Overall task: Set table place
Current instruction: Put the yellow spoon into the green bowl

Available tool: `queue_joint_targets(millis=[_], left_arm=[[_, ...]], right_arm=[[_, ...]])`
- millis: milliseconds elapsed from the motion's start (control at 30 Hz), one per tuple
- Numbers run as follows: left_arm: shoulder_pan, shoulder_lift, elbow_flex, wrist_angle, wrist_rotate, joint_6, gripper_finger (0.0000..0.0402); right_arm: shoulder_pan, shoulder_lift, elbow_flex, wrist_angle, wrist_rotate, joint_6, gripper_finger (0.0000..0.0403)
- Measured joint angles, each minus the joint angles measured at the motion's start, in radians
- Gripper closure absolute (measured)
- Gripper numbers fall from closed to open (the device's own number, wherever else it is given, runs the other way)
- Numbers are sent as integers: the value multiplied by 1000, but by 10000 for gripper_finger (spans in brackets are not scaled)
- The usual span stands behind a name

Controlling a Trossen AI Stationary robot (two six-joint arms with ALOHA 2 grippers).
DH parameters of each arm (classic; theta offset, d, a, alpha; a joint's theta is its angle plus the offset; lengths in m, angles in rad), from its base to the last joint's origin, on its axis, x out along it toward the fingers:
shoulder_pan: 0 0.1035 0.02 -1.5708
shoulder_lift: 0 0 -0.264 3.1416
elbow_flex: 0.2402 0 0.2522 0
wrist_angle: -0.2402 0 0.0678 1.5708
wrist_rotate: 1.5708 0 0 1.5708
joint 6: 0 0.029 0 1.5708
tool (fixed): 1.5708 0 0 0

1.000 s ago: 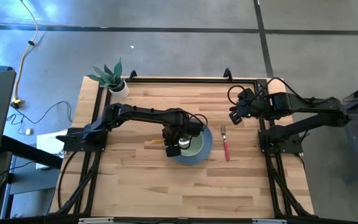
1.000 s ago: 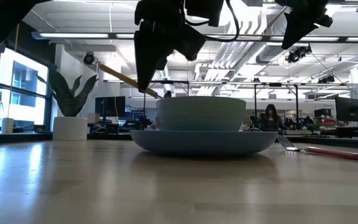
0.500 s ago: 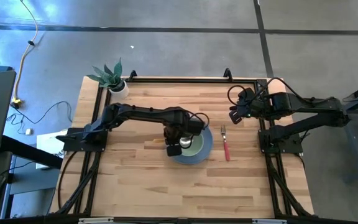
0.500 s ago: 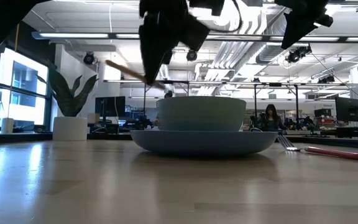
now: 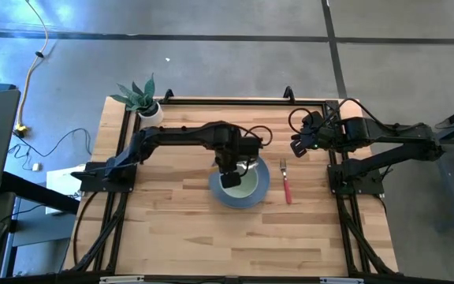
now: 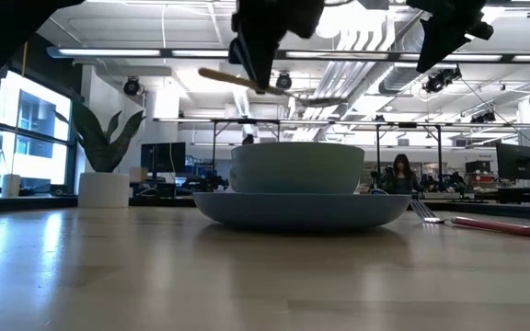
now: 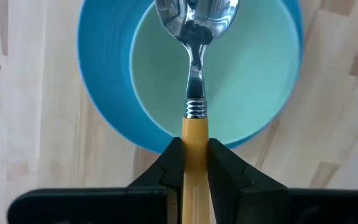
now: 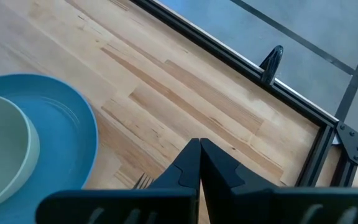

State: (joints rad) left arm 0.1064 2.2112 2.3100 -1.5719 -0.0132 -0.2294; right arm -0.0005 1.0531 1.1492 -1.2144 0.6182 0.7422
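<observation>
A large light-wood table (image 5: pixel 172 229) with a black frame fills the overhead view and carries everything else. It looks heavy and rigid, a fixed surface rather than something to lift.

Near the table's middle sits a blue plate (image 5: pixel 263 189) with a pale green bowl (image 5: pixel 245 186) on it; both look hard, smooth and breakable, best taken by the rim.

Beside the plate, toward the right arm, lies a fork (image 5: pixel 286 183) with a red handle.

The left gripper (image 7: pixel 195 157) hangs above the bowl, clamped on the yellow handle of a spoon (image 7: pixel 196 37). The spoon is light and stiff, its metal end slippery, so the handle seems the sound place to hold.

The right gripper (image 8: pixel 199 157) waits near the table's far right corner, fingers pressed together.

Compared with a second ago, the left arm has swung from the plate's left edge to over the bowl, and the spoon sits higher and more level.
</observation>
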Motion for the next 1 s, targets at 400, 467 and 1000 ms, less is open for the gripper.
queue_joint_targets(millis=[400,467,1000], left_arm=[[-17,114,-3,0,74,35,371],[-16,112,-3,1,74,29,371],[-14,64,-154,1,119,-25,371]], right_arm=[[0,0,0,-12,-9,-9,403],[0,0,0,-19,-9,-9,403],[0,0,0,-46,-9,-28,403]])
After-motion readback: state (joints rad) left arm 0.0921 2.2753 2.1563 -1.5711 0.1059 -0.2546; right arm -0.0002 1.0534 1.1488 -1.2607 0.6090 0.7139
